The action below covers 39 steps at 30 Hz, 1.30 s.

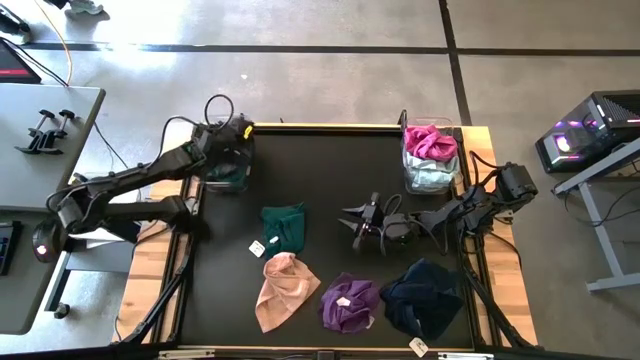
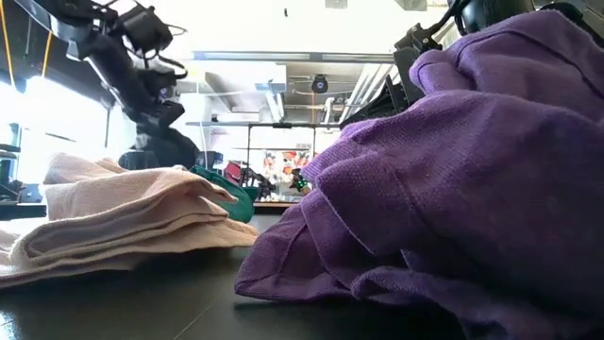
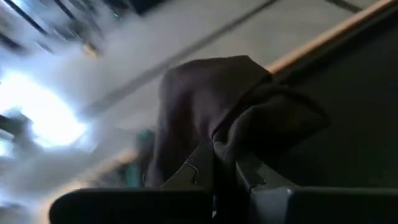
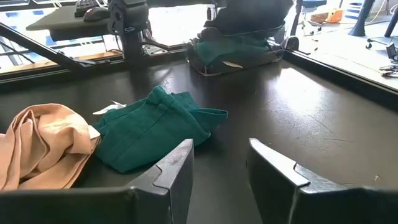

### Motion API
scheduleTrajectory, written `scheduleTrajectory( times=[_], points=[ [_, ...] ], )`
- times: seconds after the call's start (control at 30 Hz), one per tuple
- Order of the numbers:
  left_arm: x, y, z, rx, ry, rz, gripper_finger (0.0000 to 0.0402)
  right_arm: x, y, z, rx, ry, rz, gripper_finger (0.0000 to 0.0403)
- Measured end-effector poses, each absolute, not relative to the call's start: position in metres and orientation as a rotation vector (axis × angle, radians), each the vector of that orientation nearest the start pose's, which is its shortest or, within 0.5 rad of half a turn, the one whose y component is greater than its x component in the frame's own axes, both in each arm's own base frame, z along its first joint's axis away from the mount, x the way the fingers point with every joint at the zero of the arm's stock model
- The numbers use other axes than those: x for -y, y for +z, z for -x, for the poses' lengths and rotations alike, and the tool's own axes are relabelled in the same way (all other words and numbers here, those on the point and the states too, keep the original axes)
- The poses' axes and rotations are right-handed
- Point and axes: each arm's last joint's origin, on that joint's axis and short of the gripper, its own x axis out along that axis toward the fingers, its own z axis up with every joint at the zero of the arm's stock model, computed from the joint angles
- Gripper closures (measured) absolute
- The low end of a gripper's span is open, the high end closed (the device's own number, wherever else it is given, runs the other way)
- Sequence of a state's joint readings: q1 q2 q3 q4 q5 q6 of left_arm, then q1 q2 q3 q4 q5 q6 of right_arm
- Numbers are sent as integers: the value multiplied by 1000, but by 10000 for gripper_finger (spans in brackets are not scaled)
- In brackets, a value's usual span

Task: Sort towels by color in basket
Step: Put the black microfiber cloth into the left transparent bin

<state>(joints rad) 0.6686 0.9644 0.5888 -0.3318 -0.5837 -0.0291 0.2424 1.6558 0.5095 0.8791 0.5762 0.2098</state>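
Note:
My left gripper [image 1: 238, 132] is at the far left of the table, over a clear basket [image 1: 224, 176] with green cloth in it, and is shut on a black towel [image 3: 236, 112]. My right gripper [image 1: 358, 226] waits open at mid-table, level with the mat, nothing between its fingers. On the mat lie a dark green towel [image 1: 284, 226], a peach-pink towel [image 1: 284, 291], a purple towel [image 1: 350, 303] and a navy towel [image 1: 424, 297]. A second clear basket [image 1: 412, 182] at the far right holds a magenta towel [image 1: 432, 141] over a pale mint one [image 1: 432, 176]. My left gripper pinches a bunched fold of the black towel [image 3: 217, 149] between its two fingers [image 3: 193, 169]. The rest of the cloth stands crumpled beyond the fingertips. In the right wrist view the towel [image 4: 249, 14] hangs over the left basket; whether it touches the basket I cannot tell.
The black mat [image 1: 330, 170] has a raised wooden rim [image 1: 330, 126]. There is bare mat between the two baskets and in front of my right gripper. A side table [image 1: 50, 120] with clamps stands to the left of the work table, and a computer case [image 1: 590, 135] to its right.

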Motion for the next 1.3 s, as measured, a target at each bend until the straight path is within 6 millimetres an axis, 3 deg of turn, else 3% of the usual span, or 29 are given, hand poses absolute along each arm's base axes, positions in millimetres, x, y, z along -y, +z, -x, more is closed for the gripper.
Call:
scheduleTrajectory(
  times=[0.2, 0.43, 0.63, 0.8, 0.9, 1.07, 1.3],
  points=[
    [-143, 212, -131, -775, 1259, 233, 375, -54, 144, -282, -210, -356, -101, 263],
    [-153, 206, -121, -883, 1241, 336, 275, -54, 144, -282, -211, -356, -102, 263],
    [-156, 244, -118, -919, 1253, 414, 200, -54, 143, -282, -213, -356, -101, 263],
    [-155, 282, -120, -895, 1245, 400, 189, -53, 143, -282, -215, -356, -100, 263],
    [-155, 292, -123, -860, 1208, 388, 191, -53, 143, -282, -216, -357, -100, 263],
    [-158, 283, -128, -841, 1162, 417, 198, -53, 143, -282, -215, -357, -102, 263],
    [-177, 241, -138, -751, 1185, 365, 208, -53, 142, -282, -221, -360, -111, 263]
  ],
)
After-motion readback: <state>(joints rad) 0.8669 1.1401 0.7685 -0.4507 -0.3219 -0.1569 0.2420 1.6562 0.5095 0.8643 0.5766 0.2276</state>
